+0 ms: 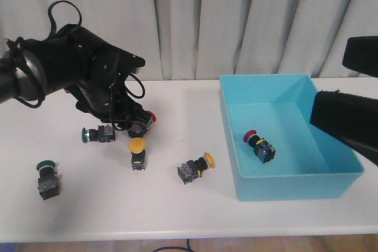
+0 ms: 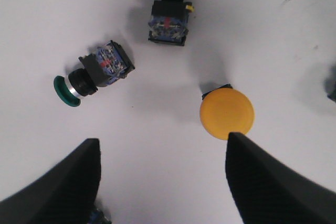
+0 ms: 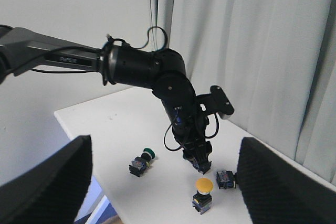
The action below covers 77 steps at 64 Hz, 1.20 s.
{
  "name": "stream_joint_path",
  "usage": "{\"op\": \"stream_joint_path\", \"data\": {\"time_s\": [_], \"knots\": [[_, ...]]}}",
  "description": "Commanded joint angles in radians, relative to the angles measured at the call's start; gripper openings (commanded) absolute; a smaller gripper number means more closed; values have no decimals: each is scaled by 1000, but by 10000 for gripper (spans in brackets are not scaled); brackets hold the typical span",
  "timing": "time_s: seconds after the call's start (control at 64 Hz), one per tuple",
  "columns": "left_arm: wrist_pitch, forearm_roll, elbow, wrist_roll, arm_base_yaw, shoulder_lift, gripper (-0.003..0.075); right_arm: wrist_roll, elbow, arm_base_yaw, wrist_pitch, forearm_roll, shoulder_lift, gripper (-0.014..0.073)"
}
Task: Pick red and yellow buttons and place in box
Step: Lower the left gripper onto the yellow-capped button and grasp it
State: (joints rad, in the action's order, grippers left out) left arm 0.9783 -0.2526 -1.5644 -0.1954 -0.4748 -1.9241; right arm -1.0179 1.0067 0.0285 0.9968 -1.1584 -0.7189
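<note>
I'm hovering the left end effector [image 2: 163,182] part open, empty; the upright yellow button [image 2: 227,114] is touching one finger, off-centre.

Left arm [image 1: 53,66] reaching in from the left edge of the front view, elbow raised, wrist bent steeply down toward the table. Left gripper [image 2: 163,174] hanging low over the tabletop, fingers [image 2: 68,182] partly spread with clear space between them, gripping nothing. Right arm [image 1: 348,116] only partly in view at the right edge, held high. Right gripper [image 3: 163,182] parted wide, fingers [image 3: 50,177] empty, camera aimed across at the left arm.
</note>
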Motion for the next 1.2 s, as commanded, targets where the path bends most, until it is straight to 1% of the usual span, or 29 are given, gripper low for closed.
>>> {"op": "stream_joint_path", "data": {"time_s": [0.0,0.266,0.422,0.672,0.859,0.938,1.016,1.188], "knots": [[-9,28,-32,-3,2,29,485,-1,28,-4,-33,-49,-3,547],[-9,253,-32,116,2,18,428,-1,28,-4,-34,-49,-3,547],[-16,253,-32,120,2,17,411,-1,28,-4,-35,-49,-3,547],[-63,253,-32,120,2,15,408,-1,28,-4,-37,-50,-3,547],[-44,253,-32,129,2,3,408,-1,28,-4,-37,-50,-3,547],[-31,253,-32,130,2,-4,423,0,28,-4,-37,-50,-3,547],[-31,253,-32,130,2,-6,456,2,28,-4,-37,-50,-3,547],[-33,242,-32,136,2,-6,556,6,28,-4,-36,-50,-3,547]]}}
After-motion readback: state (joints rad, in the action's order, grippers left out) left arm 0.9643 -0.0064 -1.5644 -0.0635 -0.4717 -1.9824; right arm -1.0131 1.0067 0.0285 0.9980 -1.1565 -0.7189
